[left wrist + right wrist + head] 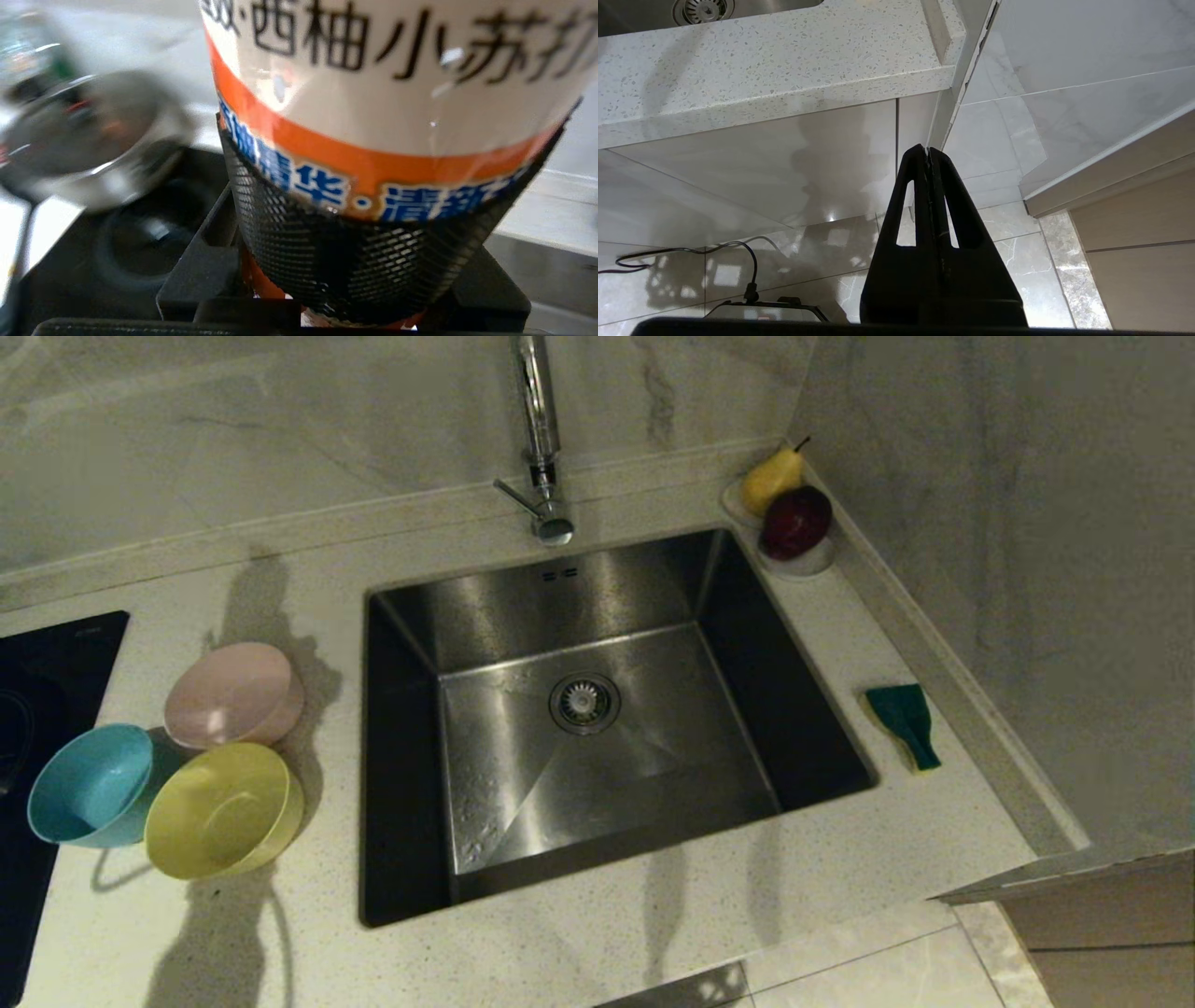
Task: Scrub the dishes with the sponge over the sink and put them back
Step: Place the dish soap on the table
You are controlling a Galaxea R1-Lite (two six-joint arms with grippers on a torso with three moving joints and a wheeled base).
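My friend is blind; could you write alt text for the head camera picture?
A steel sink set in a speckled counter, with pink, blue and yellow bowls on its left and a green sponge on its right. No robot arm shows.

1. The right gripper [928, 156] is matte black all over, with no markings or visible screws.
2. Its fingers [920, 200] are flat and tapered, making a tall narrow triangle with a rounded tip and a thin seam down the middle.
3. Each finger has one long, slim slot cut through it, wider toward the base.
4. They widen into a solid black base, and a black bar [738, 328] crosses below it.
5. The left gripper [345, 284] shows black angular blocks [201, 266] with flat faces and squared edges.
6. Between them is a black cross-hatched mesh [327, 252]; whether it belongs to the gripper cannot be told.
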